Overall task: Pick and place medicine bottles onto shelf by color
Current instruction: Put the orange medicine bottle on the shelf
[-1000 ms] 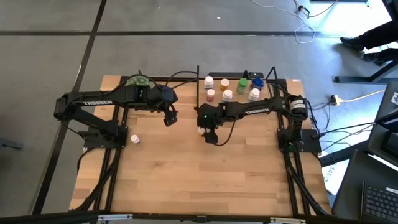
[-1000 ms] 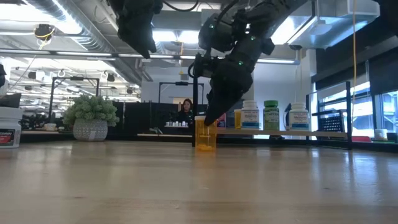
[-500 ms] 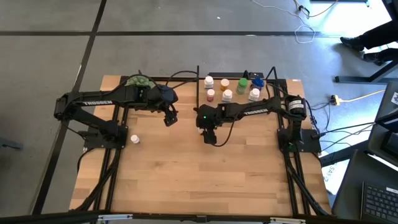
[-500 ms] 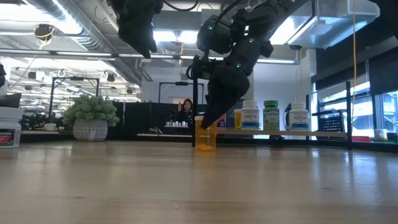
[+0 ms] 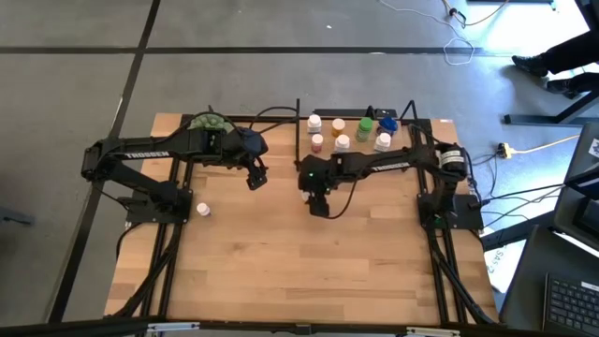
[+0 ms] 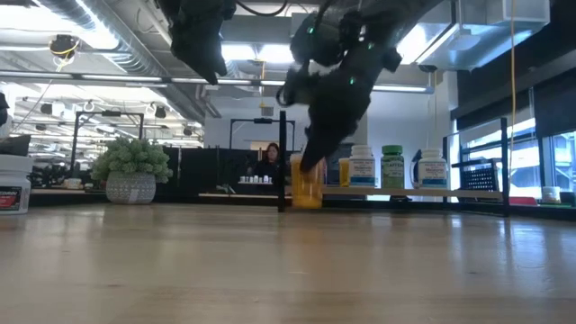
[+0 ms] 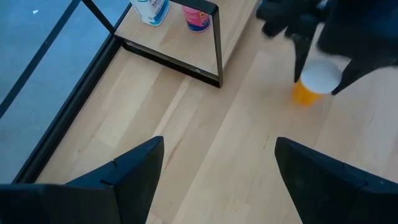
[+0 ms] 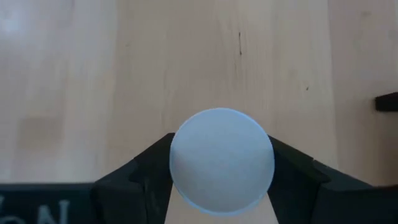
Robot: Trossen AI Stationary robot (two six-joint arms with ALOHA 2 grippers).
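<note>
Two arms over table (image 5: 281,271), high view. Right gripper (image 5: 316,198) near table centre, just in front of shelf (image 5: 426,131) corner; held bottle hidden beneath it from above. Left gripper (image 5: 255,176) poised well left of it, nothing between the fingers. Lone white bottle (image 5: 201,210) on table by left arm base. Remaining bottles in a group on shelf: white, pink, orange, green, blue.

Low view: orange bottle (image 6: 307,185) pinched at its upper part by right gripper (image 6: 310,164), bottom raised just clear of tabletop (image 6: 270,270). Bottle upright or nearly so. Shelf (image 6: 423,192) behind and to the side, carrying white bottle (image 6: 362,167), green bottle (image 6: 392,166) and another white one (image 6: 432,168). Potted plant (image 6: 131,169) far back; a person (image 6: 270,160) seated in the room beyond.

Left wrist view: left fingers (image 7: 134,171) spread wide, bare wood between them. Farther off, orange bottle (image 7: 312,83) with white cap, flanked on both sides by dark fingers of right gripper (image 7: 318,70). Shelf corner post (image 7: 217,43) near, with a white bottle (image 7: 151,10) and a pink bottle (image 7: 199,17) on the board.

Right wrist view: white cap (image 8: 222,160) round and centred between own fingers (image 8: 146,165), both pads touching cap sides. Clamped on orange bottle; wood grain below.
</note>
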